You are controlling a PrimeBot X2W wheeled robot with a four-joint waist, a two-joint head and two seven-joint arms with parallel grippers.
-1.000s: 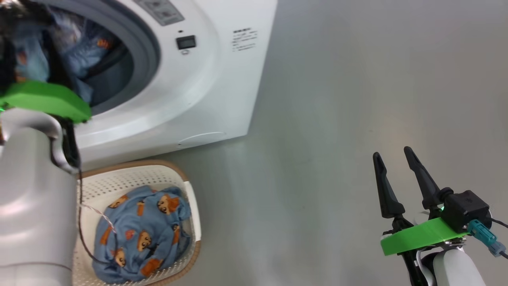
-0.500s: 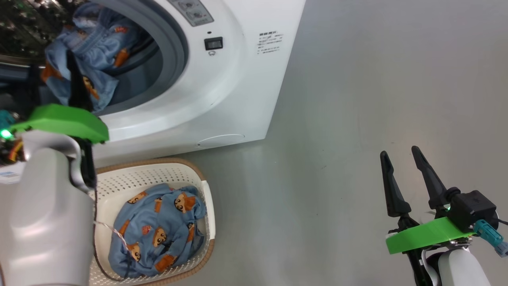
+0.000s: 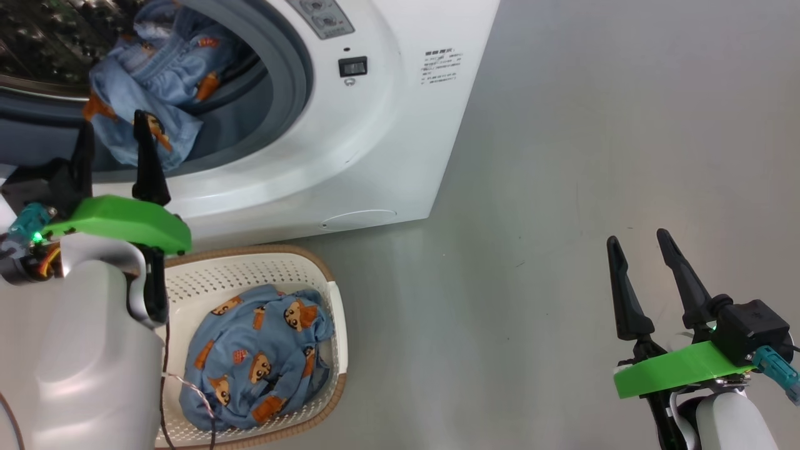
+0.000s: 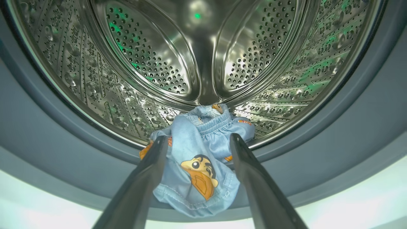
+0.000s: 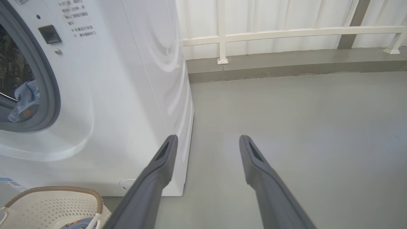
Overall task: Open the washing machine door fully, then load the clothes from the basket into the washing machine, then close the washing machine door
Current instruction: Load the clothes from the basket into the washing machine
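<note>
The left gripper (image 3: 111,122) (image 4: 198,137) has its 2 long dark fingers spread wide, pinching nothing. It hangs at the mouth of the big white boxy front-loading washing machine (image 3: 387,125) (image 5: 127,79). In the left wrist view, a light blue soft fabric garment (image 4: 197,171) (image 3: 150,75) printed with orange-brown cartoon bears lies between the 2 fingers. Whether either finger touches the cloth I cannot tell. This garment is draped over the lower lip of the grey rubber gasket (image 4: 47,152) (image 3: 294,69). Its far part reaches onto the front edge of the perforated steel drum (image 4: 152,54), and its near hem rests on the gasket.

Below the left arm, just in front of the machine's base, stands the small cream-white perforated plastic basket (image 3: 250,275) (image 5: 54,203) with a brown woven-look rim. A second garment (image 3: 256,356) of the same blue bear print lies crumpled inside it, towards the side away from the machine.

The right gripper (image 3: 637,237) (image 5: 208,137) is well apart from all this, over the bare grey floor (image 3: 594,125). Its 2 fingers are also spread and hold nothing. In the right wrist view they point past the machine's front corner. Beyond them is a white railing (image 5: 286,31).
</note>
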